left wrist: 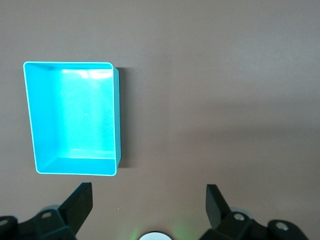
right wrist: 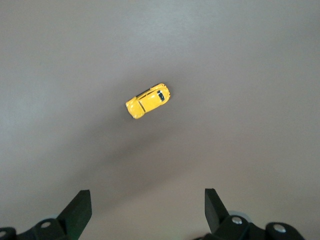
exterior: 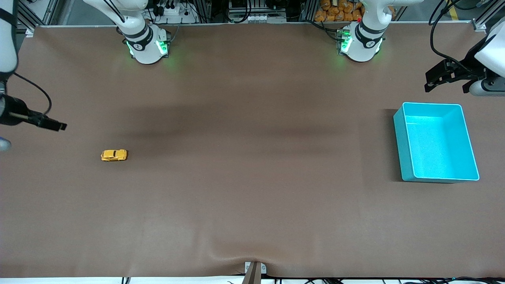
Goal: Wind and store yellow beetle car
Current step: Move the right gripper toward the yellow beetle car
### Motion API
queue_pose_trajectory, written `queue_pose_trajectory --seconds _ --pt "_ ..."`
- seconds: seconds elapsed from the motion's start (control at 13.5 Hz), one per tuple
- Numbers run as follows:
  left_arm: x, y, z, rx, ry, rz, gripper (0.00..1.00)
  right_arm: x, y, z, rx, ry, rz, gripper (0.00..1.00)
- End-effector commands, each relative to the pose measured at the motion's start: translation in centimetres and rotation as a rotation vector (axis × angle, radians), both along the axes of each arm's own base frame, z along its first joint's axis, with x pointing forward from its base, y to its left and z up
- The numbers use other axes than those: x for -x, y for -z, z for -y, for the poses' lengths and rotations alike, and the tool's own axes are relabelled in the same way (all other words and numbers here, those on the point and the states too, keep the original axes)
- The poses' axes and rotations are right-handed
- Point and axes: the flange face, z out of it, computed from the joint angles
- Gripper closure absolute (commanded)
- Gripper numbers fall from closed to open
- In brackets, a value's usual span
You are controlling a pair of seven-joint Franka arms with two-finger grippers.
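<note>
Your brown table (exterior: 252, 177) carries a cyan rectangular plastic bin (exterior: 402, 142) and a tiny yellow beetle-shaped toy car (exterior: 114, 155).
The bin sits toward the left arm's end, the car well apart toward the right arm's end; your left tool (left wrist: 149, 200) and right tool (right wrist: 148, 202) both hang with fingers apart.

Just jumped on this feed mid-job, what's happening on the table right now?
Nothing is being handled yet. The yellow beetle car sits alone on the table toward the right arm's end. The right pincer hangs open above it. The cyan bin lies empty toward the left arm's end, and the left pincer is open in the air near it.
</note>
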Motion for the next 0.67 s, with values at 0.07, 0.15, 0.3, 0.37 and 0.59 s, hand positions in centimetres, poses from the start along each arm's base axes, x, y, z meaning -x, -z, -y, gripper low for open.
queue_pose_trajectory --seconds 0.07,0.15,0.3,0.37,0.59 --pt "0.5 -0.8 -0.1 0.022 0.007 0.016 0.00 -1.1 4.5 -2.0 0.056 0.266 -0.024 0.00" --pt "0.5 -0.8 -0.2 0.022 0.006 0.016 0.00 -1.0 6.0 -2.4 0.070 0.323 -0.021 0.00" --pt "0.5 -0.8 -0.2 0.022 0.006 0.016 0.00 -1.0 8.9 -2.8 0.095 0.462 0.024 0.00" --pt "0.5 -0.8 -0.2 0.022 0.006 0.016 0.00 -0.7 10.5 -3.0 0.102 0.509 0.042 0.00" --pt "0.5 -0.8 -0.1 0.024 0.006 0.016 0.00 -0.2 13.4 -1.8 0.132 0.703 0.040 0.00"
